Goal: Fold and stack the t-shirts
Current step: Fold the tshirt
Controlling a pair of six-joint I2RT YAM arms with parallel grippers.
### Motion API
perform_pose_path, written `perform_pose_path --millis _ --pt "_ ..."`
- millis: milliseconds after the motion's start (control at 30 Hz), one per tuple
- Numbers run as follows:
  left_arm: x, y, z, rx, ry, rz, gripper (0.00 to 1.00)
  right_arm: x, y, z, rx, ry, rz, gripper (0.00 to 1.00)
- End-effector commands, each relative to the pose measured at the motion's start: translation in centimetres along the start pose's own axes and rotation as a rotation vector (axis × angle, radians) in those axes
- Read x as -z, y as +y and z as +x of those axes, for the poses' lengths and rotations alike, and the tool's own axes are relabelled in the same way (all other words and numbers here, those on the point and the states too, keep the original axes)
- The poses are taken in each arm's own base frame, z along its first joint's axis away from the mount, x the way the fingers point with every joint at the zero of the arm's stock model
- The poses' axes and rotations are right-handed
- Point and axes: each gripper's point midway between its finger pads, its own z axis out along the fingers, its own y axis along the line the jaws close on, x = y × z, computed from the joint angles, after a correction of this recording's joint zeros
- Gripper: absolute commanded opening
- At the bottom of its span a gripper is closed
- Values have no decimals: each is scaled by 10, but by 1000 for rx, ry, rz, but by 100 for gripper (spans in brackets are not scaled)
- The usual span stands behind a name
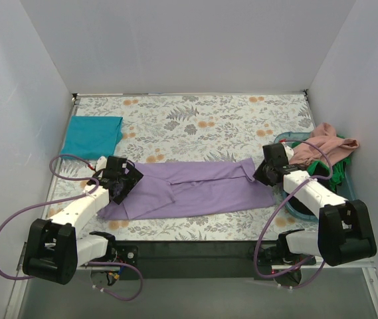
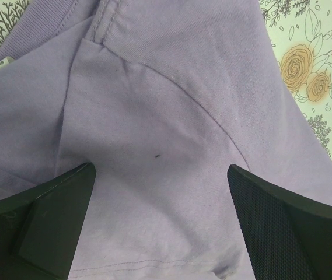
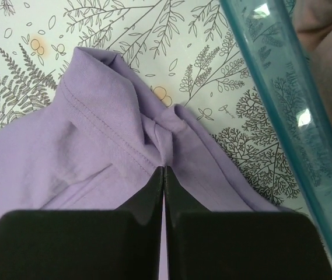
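Right jaws around one lavender t-shirt (image 1: 202, 189)

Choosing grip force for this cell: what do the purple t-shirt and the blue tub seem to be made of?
The purple t-shirt looks like soft, matte knit fabric, probably cotton jersey: it creases, with stitched hems and a ribbed collar. The blue tub looks like glossy, see-through plastic, apparently rigid: light glints along its rim.

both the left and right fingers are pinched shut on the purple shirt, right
No: the left wrist view shows the left fingers open over the purple shirt. The right fingers are shut on its edge.
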Motion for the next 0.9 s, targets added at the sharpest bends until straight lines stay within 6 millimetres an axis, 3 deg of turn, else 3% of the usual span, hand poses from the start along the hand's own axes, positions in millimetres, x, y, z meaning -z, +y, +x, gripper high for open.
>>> perform_pose_path --millis 0,133,400,600,767,867 --pt "-3 22 -2 -21 -16 -99 98 8 15 -29 23 -84 -38 1" --pt "-4 26 -2 -20 -15 -118 98 23 19 -50 33 -134 -57 1" --pt "-5 28 -4 -13 -17 -134 98 28 8 -47 95 -133 -54 1" --pt "-7 34 -6 0 -13 -158 98 22 -18 -50 197 -141 23 1" --pt "-10 42 -6 13 2 -187 98 10 -42 -38 197 -97 80 1" --pt "-11 44 -6 17 6 -197 98 6 -46 -34 207 -72 91 1"
